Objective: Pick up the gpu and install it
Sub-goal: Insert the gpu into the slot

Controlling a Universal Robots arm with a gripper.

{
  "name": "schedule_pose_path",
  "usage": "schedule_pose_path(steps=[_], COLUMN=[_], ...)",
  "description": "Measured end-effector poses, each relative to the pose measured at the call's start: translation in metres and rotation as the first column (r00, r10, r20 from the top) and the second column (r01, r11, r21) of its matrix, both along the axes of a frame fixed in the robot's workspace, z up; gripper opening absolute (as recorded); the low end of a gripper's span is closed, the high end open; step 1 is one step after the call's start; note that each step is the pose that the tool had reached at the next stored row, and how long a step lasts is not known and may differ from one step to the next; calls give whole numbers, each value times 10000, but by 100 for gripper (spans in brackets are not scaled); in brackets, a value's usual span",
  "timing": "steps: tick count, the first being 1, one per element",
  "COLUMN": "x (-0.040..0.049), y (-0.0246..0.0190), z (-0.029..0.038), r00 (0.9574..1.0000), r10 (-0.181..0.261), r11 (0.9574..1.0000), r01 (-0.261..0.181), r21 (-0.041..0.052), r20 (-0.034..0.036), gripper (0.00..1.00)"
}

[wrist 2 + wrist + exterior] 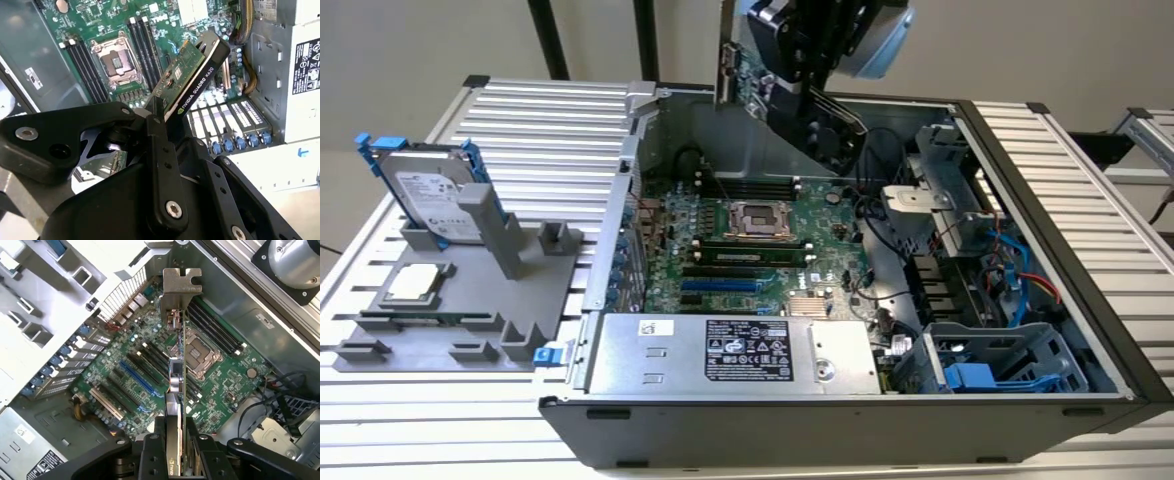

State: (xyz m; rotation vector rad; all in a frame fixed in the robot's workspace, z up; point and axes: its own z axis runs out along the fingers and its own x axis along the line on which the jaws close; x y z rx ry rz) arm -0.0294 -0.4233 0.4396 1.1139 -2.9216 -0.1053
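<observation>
Black pincer (175, 447) closest to you: its fingers are closed narrow on the gpu (176, 385), gripping the card near the middle of its length. In the second wrist view the card juts out of the grip at a tilt, green face and black cooler edge both showing.

You are in the carry-and-align step, as I judge it. The gpu is lifted but not yet seated, and in the exterior view it hangs over the open computer case (1067, 200), well apart from the board. Finishing this step calls for squaring the card's lower edge with one of the long expansion slots (140, 380) and bringing the bracket toward the slotted rear wall (125, 295). The tilt would need taking out before any downward press, or the edge connector could catch on the slot's lip.

Below the card, the case holds the green motherboard (761, 240) with its open processor socket (754, 218). It also holds a silver power supply (734, 350) along the front and a drive cage (987, 370) with blue tabs and loose cables at the exterior view's right.

Farther off, at the exterior view's left, a grey fixture (454, 335) sits on the slatted bench (534, 110). It carries a hard drive (434, 195) standing upright and a square processor chip (414, 283) lying flat.
</observation>
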Motion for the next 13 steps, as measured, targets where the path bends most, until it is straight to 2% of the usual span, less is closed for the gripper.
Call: schedule_pose_path(steps=[7, 13], x=[0, 0], y=[0, 0], z=[5, 9], r00=[9979, 9928], r10=[641, 1198], r11=[9979, 9928], r01=[-641, -1198], r21=[-3, -6], r20=[0, 0], gripper=[0, 0])
